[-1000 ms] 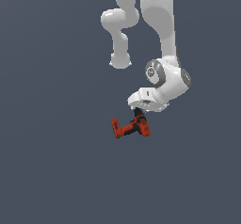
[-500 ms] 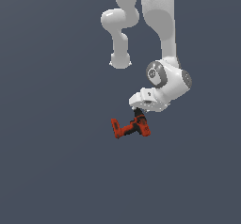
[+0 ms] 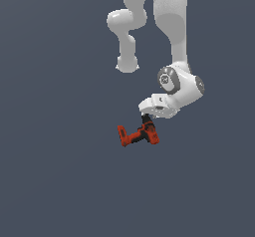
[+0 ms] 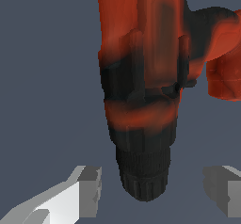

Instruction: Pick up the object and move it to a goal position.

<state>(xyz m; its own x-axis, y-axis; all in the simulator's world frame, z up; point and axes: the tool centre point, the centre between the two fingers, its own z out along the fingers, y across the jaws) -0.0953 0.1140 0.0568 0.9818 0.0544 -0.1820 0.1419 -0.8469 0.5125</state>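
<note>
The object is a small red-orange power drill (image 3: 133, 136) with black accents, lying on its side on the grey floor, its blocky battery base toward the exterior view's left. My gripper (image 3: 147, 123) hangs right over the drill's black chuck end. In the wrist view the drill (image 4: 141, 68) fills the frame, and its dark chuck reaches between my two fingers. The gripper (image 4: 153, 190) is open: one finger (image 4: 87, 190) and the other finger (image 4: 221, 190) stand apart, with a gap to the chuck on each side.
The white arm (image 3: 172, 37) rises behind the gripper toward the top of the exterior view. A plain dark grey floor (image 3: 55, 181) lies all around. No goal marker shows.
</note>
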